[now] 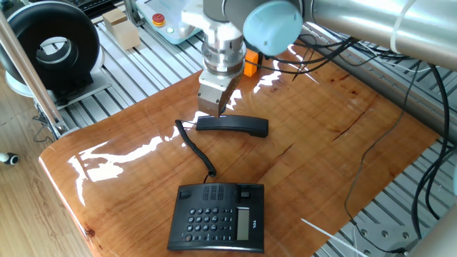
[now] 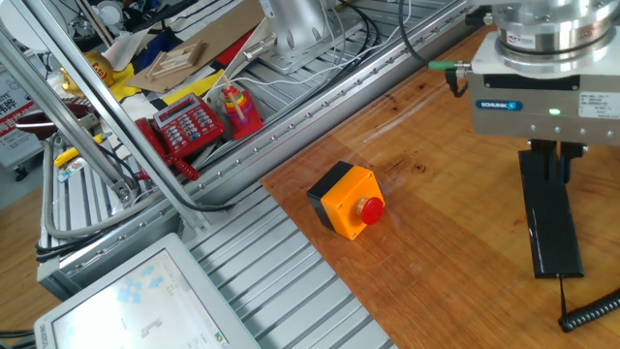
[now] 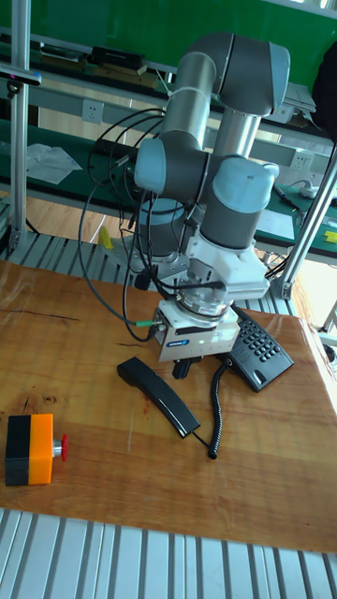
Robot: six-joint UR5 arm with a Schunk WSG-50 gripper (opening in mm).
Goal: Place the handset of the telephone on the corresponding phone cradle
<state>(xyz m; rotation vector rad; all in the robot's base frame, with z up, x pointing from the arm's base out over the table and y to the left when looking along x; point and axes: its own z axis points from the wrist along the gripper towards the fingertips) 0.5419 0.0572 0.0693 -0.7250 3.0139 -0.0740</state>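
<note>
In the one fixed view, the telephone (image 1: 218,216) sits nearest the camera on the glossy wooden surface (image 1: 335,153), keypad toward the front and the phone cradle (image 1: 223,191) along its far edge, bare. A black coiled cord (image 1: 198,148) runs from the cradle end up and left to the handset (image 1: 233,126), which lies flat on the surface well apart from the telephone, its long side roughly parallel to the cradle.

Just behind the handset's cord end hangs the gripper (image 1: 216,108), pointing down from the grey arm. In the other fixed view the gripper (image 2: 554,163) has dark fingers (image 2: 554,161) low over the handset's far end; whether they touch it cannot be told, nor how far apart the jaws stand.

Farther back, an orange box with a red button (image 2: 347,200) rests near the surface's edge, apart from the handset. Beyond it lie slotted aluminium rails (image 1: 153,50), cables and a red telephone (image 2: 188,124).
</note>
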